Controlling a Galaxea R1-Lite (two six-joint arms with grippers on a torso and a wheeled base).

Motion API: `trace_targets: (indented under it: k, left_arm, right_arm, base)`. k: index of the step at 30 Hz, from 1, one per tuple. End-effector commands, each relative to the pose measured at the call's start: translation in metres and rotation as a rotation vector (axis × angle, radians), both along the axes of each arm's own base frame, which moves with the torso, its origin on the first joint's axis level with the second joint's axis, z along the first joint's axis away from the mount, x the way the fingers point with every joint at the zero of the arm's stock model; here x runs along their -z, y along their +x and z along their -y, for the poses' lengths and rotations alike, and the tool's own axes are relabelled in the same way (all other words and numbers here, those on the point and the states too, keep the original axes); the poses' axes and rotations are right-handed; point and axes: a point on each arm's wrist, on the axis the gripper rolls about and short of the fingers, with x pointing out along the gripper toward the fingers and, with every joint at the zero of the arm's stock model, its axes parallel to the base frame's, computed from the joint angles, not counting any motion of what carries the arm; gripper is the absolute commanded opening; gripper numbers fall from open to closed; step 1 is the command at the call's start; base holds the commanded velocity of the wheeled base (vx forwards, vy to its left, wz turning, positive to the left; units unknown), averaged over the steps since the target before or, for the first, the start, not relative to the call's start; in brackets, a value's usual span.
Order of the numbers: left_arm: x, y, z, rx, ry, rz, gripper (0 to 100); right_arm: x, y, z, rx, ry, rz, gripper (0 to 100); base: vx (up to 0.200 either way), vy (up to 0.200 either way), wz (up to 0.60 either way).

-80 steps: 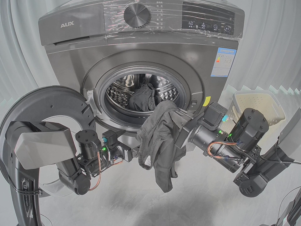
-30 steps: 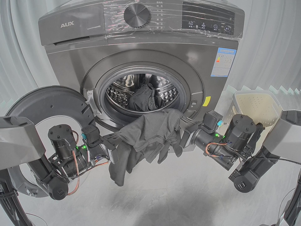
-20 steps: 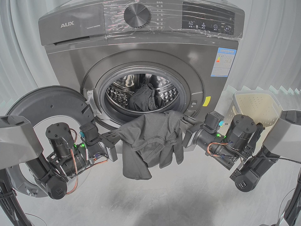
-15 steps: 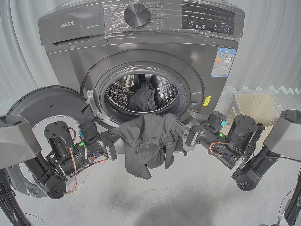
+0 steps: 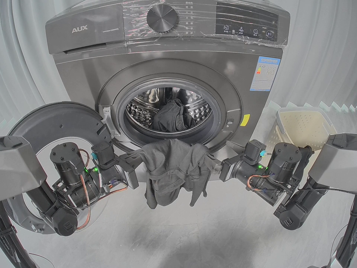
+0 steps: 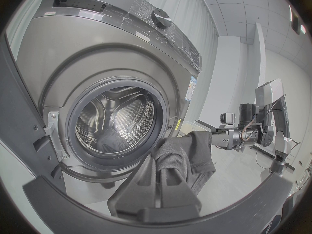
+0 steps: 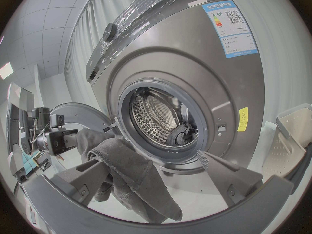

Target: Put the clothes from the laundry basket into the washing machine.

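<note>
Head view: left gripper [image 5: 137,157] pinches the garment [image 5: 171,160], draped over spread right gripper [image 5: 221,155].

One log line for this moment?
left end effector: grips garment | right end effector: open, garment on finger | drum: dark clothes inside

left gripper [image 6: 158,166]: fingertips buried in the dark grey garment [image 5: 171,164], we can't see them | right gripper [image 7: 151,160]: one fingertip under that cloth | laundry basket [image 5: 303,125]: bottom behind the right arm [image 5: 284,164], we can't tell its contents | washer door [image 5: 55,120]: lower part behind the left arm [image 5: 70,168] | energy label [image 5: 264,73]: print too small for us
</note>
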Motion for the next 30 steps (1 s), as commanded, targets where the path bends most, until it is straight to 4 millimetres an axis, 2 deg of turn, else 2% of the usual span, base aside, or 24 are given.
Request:
trace_targets:
  k: [1,4,8,12,23,26,30]
  left_arm:
    - [-0.001,0.003,-0.001,-0.007,-0.014,-0.001,0]
    - [-0.004,0.006,-0.004,-0.020,-0.028,0.004,0]
    - [-0.008,0.008,-0.003,-0.020,-0.060,-0.001,0]
    - [-0.010,0.009,-0.003,-0.020,-0.072,-0.002,0]
    - [-0.013,0.010,0.001,-0.015,-0.080,0.012,0]
    - [-0.014,0.011,0.000,-0.018,-0.081,0.014,0]
    - [-0.013,0.011,0.001,-0.018,-0.081,0.014,0]
  right_arm:
    - [0.007,-0.007,-0.003,-0.031,-0.019,-0.029,100]
    - [0.016,-0.014,0.001,-0.044,-0.046,-0.068,100]
    - [0.043,-0.028,0.010,-0.072,-0.125,-0.171,100]
    - [0.065,-0.029,0.012,-0.068,-0.170,-0.239,100]
    - [0.101,-0.033,0.006,-0.091,-0.241,-0.334,100]
    - [0.105,-0.033,-0.001,-0.110,-0.246,-0.332,100]
    - [0.096,-0.027,-0.016,-0.134,-0.210,-0.273,100]
  base:
    - [0.000,0.000,0.00]
    - [0.000,0.000,0.00]
    - [0.000,0.000,0.00]
    - [0.000,0.000,0.00]
    - [0.000,0.000,0.00]
    - [0.000,0.000,0.00]
    - [0.000,0.000,0.00]
